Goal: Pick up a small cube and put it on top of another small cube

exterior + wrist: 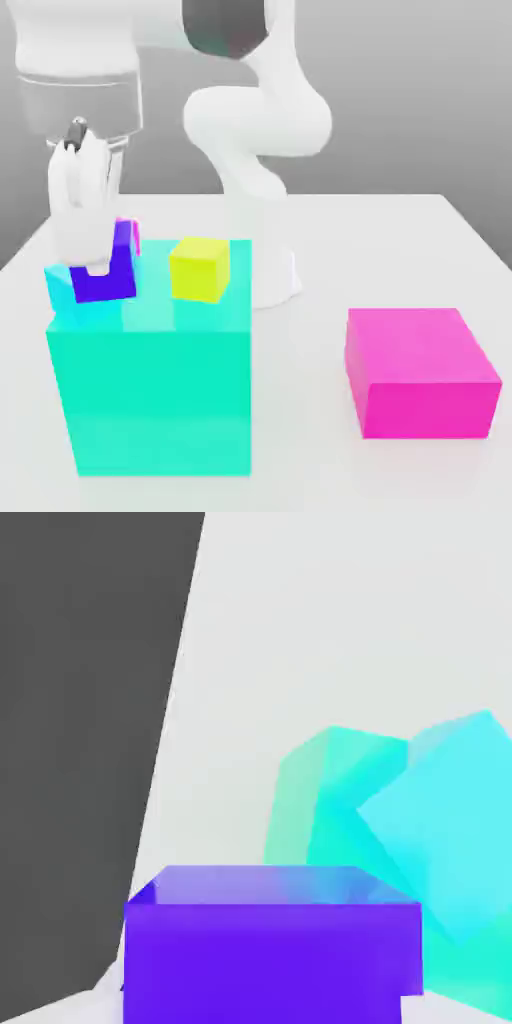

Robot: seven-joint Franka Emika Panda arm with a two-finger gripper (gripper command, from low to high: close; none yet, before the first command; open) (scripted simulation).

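The small indigo cube [108, 282] hangs tilted at the exterior view's left, at the near left corner of the big teal block [150, 390]. My gripper [90, 255] comes down from above and is shut on it, one white finger [82, 225] covering part of its face. A small cyan cube [60, 287] sits just beneath and to the left of it, touching or nearly so. In the hand view the indigo cube [270, 942] is very close, with the cyan cube [450, 822] beyond it. A small yellow cube [200, 268] rests on the teal block's top.
A sliver of a small magenta-purple cube [133, 235] peeks out behind the indigo one. A big pink block [420, 372] lies on the white table [400, 240] at the exterior view's right. The arm's white base [275, 275] stands behind the teal block.
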